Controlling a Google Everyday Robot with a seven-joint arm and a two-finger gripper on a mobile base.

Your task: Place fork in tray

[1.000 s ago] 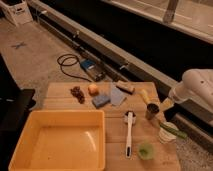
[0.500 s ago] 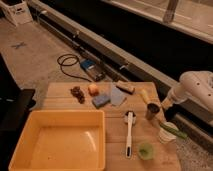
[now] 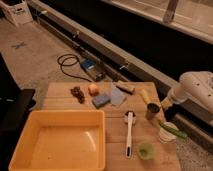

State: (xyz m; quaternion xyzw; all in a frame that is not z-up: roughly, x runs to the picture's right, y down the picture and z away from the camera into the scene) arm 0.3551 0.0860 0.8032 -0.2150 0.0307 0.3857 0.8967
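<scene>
A: We're at the pale wooden table [image 3: 115,142]. The large yellow-orange rectangular plastic tray [image 3: 65,113] sits at the near left corner, with nothing in it that I can make out.

B: So no delivery yet. Where's the fork?

A: I can't make it out. There's a thick, pale yellow object by the dark cylindrical metal cup [image 3: 151,111]. Whether its near end is touching the cup, dropping into it or just behind it, I can't tell from here. It's well apart from the tray.

B: And the robot's two-finger gripper [image 3: 163,104]?

A: It reaches in from the right on the white arm, just beside that dark cup, on the side away from the pale yellow object. The fingers are drawn fully together. Whether they've pinched the fork, the cup's rim or nothing at all, I can't tell.

B: Where does that leave the job?

A: Early, I'd judge. At best the grasp is on. The lift, the carry leftward across the table and the release over the tray are all left to do.

B: Anything in the path?

A: The white long-handled brush [image 3: 129,132] lies between the cup and the tray, and the blue rectangular sponge [image 3: 101,100] is just beyond the tray's far edge. A carry at height should pass over both. The white cup [image 3: 169,131] holding the green-handled utensil stands near the gripper, so that's one to avoid knocking.
</scene>
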